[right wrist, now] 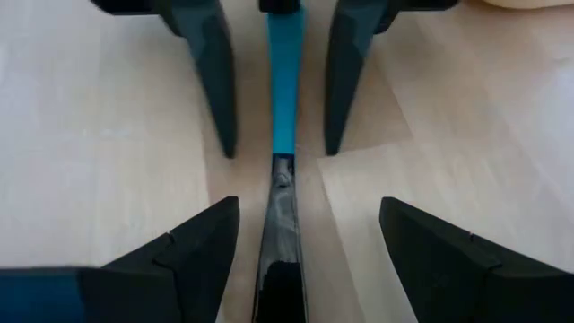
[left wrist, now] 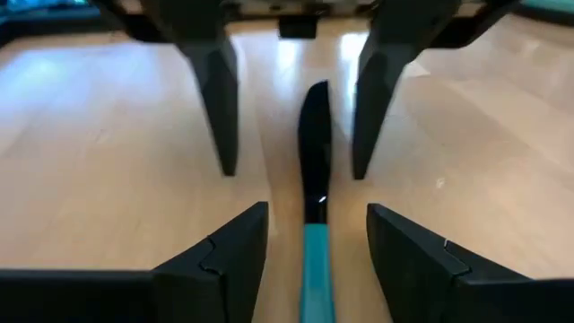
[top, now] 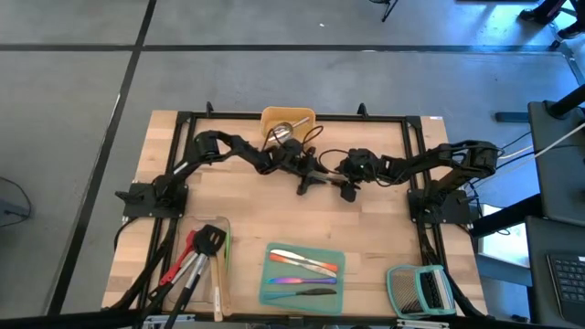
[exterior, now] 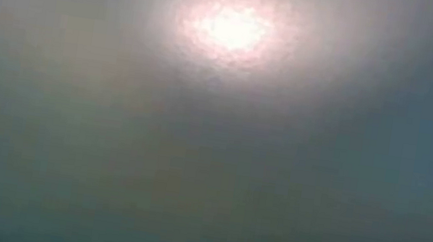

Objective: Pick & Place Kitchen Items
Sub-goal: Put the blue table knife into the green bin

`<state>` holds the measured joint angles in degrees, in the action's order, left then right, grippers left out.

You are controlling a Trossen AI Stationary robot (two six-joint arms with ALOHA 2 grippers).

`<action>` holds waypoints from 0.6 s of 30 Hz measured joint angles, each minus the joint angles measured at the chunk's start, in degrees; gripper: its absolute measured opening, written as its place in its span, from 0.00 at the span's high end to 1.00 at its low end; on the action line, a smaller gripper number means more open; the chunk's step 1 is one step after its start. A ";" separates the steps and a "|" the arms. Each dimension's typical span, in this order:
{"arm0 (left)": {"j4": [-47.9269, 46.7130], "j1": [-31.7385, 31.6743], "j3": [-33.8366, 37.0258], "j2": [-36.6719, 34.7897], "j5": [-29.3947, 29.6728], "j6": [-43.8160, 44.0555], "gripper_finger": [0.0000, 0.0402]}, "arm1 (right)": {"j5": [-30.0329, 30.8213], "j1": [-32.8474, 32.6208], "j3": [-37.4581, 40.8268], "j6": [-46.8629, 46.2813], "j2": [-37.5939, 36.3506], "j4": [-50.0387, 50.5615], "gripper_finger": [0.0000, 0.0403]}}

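Note:
A long utensil with a blue handle (left wrist: 314,269) and a black front part (left wrist: 314,135) lies flat on the wooden table (top: 247,206), near its middle. My left gripper (left wrist: 316,211) stands open low over the table, one finger on each side of the blue handle and apart from it. Facing it, my right gripper (right wrist: 309,202) is open too. Its fingers straddle the utensil's dark end (right wrist: 280,233) with a gap on both sides. In the high view the two grippers meet tip to tip around (top: 324,176).
A yellow tray (top: 289,117) with a steel scoop (top: 281,133) stands at the far edge. A clear tray holding several long utensils (top: 196,260) is at the near left. A teal tray (top: 271,274) with cutlery and a slatted rack (top: 419,291) are near the front.

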<state>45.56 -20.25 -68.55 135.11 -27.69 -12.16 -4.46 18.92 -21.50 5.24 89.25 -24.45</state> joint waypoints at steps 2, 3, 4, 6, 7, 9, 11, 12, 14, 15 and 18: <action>-2.45 -0.03 -0.13 -0.20 1.33 -0.05 0.54 | -0.27 -0.10 -0.01 0.59 0.00 -0.28 0.32; -4.02 -0.02 -0.17 -0.32 1.96 -0.05 0.55 | -0.27 -0.17 -0.03 0.88 0.00 -0.46 0.32; -5.53 -0.03 -0.23 -0.38 2.22 0.05 0.55 | -0.25 -0.20 -0.04 1.27 0.00 -0.66 0.32; -7.70 -0.05 -0.31 -0.38 2.18 0.96 0.57 | -0.25 -0.22 -0.04 1.53 0.00 -1.22 0.32; -8.85 -0.05 -0.40 -0.38 2.18 1.34 0.58 | -0.26 -0.22 -0.04 1.63 -0.01 -1.66 0.32; -11.07 0.21 -0.48 -0.54 2.03 2.03 0.61 | -0.25 -0.22 -0.39 2.02 -0.02 -1.91 0.32; -12.22 0.57 -0.55 -0.63 1.94 2.23 0.64 | -0.25 -0.22 -1.06 2.68 -0.02 -2.03 0.32; -12.35 0.83 -0.51 -0.66 2.28 2.25 0.66 | -0.25 -0.22 -1.44 2.97 -0.02 -2.00 0.32; -11.57 1.31 -0.08 -0.66 2.70 2.51 0.69 | -0.25 -0.22 -2.04 3.25 -0.02 -2.03 0.32; -11.62 1.51 -0.04 -0.67 2.82 2.63 0.70 | -0.24 -0.22 -2.28 3.65 -0.02 -1.99 0.32; -11.65 2.06 -0.02 -0.68 2.79 2.82 0.71 | -0.23 -0.22 -2.51 4.44 -0.02 -2.01 0.32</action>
<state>33.91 -18.19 -68.58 134.43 -24.90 -9.34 -4.69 18.70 -24.01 9.68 89.23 -26.46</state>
